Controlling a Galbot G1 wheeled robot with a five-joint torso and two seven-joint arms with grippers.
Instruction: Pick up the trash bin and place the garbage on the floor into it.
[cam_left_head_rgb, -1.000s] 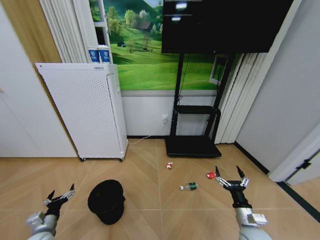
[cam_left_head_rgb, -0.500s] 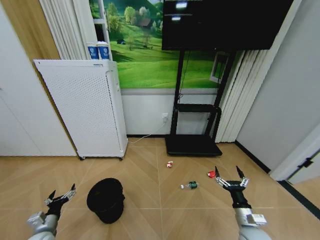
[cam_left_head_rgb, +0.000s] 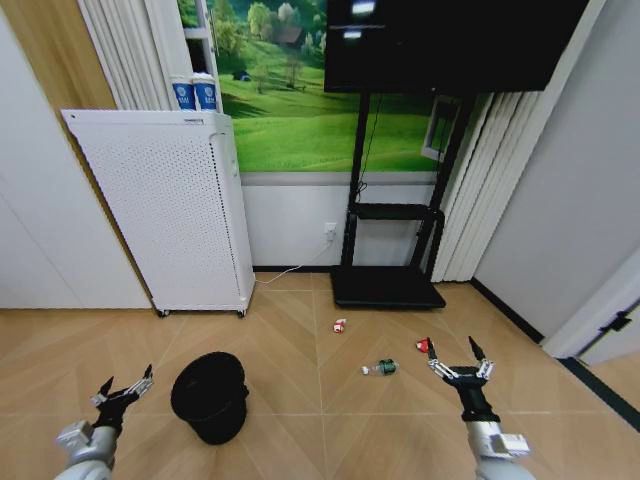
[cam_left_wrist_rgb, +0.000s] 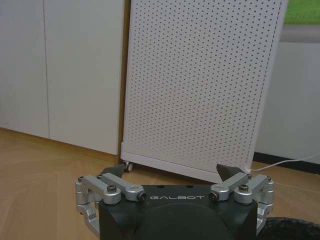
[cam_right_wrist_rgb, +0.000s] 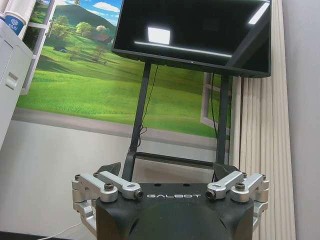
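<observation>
Bin (cam_left_head_rgb: 210, 396) sitting upright on floor | left claw (cam_left_head_rgb: 126, 387) hovering beside it, spread | right claw (cam_left_head_rgb: 460, 366) hovering spread near wrapper (cam_left_head_rgb: 423, 346), bottle (cam_left_head_rgb: 381, 368)

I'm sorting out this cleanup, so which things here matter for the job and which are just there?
For the job:
small black cylindrical trash bin
red-and-white wrapper
small clear bottle with green label
small red lump

Just there:
tall white perforated appliance
black TV on its stand
</observation>
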